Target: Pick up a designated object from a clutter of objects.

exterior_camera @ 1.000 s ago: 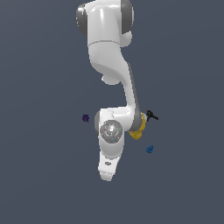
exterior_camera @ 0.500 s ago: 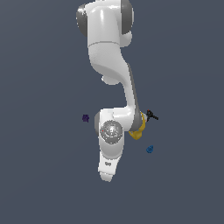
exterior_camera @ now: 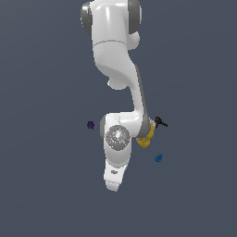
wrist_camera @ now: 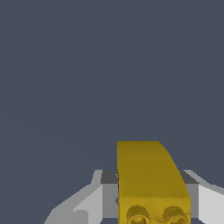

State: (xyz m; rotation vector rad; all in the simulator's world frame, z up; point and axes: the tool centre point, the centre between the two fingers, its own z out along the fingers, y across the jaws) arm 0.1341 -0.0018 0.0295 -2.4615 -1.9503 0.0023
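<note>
In the wrist view the designated object (wrist_camera: 148,175), a chunky yellow block with two dark round holes on its near face, fills the gap of my gripper (wrist_camera: 153,194). Grey fingers (wrist_camera: 109,197) press against both of its sides, so the gripper is shut on it. Only plain grey ground shows beyond the block. In the exterior view the white arm (exterior_camera: 118,139) hangs over the clutter and hides the gripper and the block.
Around the arm in the exterior view lie a purple piece (exterior_camera: 90,124), a black piece (exterior_camera: 160,122), a blue piece (exterior_camera: 158,158) and a yellow item (exterior_camera: 145,139) half hidden behind the wrist.
</note>
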